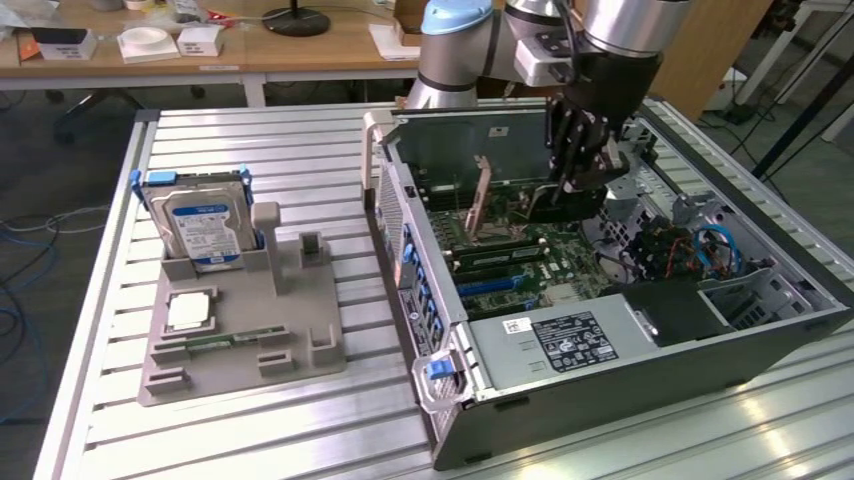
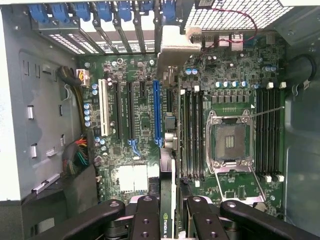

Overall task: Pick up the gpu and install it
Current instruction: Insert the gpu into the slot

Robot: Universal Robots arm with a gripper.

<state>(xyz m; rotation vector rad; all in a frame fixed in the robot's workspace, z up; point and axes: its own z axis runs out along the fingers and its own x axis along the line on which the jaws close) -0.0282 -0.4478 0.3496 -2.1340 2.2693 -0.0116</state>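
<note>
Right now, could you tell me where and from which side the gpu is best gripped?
Its upper edge, from above, fingers on both flat faces, as the gripper holds it: the gpu is thin and hangs edge-down over the motherboard.

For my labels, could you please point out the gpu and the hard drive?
gpu [image 2: 165,220]: wrist view, on its black edge.
hard drive [image 1: 203,232]: exterior view, on its blue-white label.
</note>
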